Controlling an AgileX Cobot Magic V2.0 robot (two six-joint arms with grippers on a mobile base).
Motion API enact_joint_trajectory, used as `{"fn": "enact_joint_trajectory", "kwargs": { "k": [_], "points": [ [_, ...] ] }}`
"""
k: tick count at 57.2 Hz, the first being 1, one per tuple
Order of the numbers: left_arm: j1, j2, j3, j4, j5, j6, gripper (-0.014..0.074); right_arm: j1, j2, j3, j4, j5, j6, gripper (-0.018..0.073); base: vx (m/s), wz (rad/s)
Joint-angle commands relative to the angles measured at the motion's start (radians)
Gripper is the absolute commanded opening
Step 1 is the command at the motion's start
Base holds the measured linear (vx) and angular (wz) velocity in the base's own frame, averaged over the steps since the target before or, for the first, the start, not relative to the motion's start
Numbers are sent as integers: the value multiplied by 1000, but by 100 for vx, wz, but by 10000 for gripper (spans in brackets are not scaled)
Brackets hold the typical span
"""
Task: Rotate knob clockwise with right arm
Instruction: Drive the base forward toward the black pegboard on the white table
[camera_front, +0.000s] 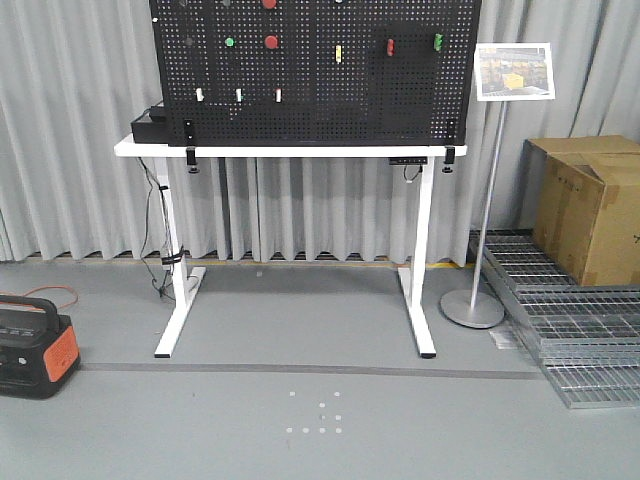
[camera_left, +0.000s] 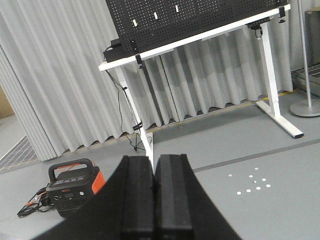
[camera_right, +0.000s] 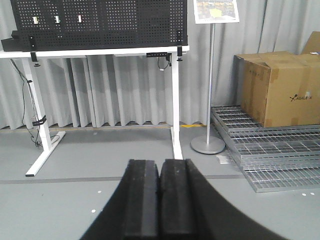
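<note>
The black pegboard (camera_front: 315, 70) stands on a white table (camera_front: 290, 150) well ahead of me. A faint dark round piece (camera_front: 188, 42) on its left part may be the knob; it is too small to tell. Near it are a red round button (camera_front: 271, 42) and a yellow upright piece (camera_front: 338, 52). The right arm does not show in the front view. Its gripper (camera_right: 160, 167) is shut and holds nothing, low over the grey floor, far from the board (camera_right: 100, 22). My left gripper (camera_left: 153, 162) is likewise shut and holds nothing, also far from the board (camera_left: 190, 15).
A black and orange power station (camera_front: 35, 350) sits on the floor at the left. A sign stand (camera_front: 480, 300), a cardboard box (camera_front: 590, 205) and metal grates (camera_front: 570, 330) are at the right. Grey curtains hang behind the table.
</note>
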Motion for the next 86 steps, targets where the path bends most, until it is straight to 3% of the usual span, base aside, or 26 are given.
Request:
{"fn": "enact_joint_trajectory", "kwargs": {
  "k": [1, 53, 86],
  "points": [
    [-1, 15, 16, -5, -83, -3, -6, -5, -9, 8, -8, -76, -4, -7, 0, 0],
    [-1, 15, 16, -5, -83, -3, -6, -5, -9, 8, -8, -76, -4, -7, 2, 0],
    [-1, 15, 16, -5, -83, -3, -6, -5, -9, 8, -8, -76, -4, -7, 28, -2]
  ]
}}
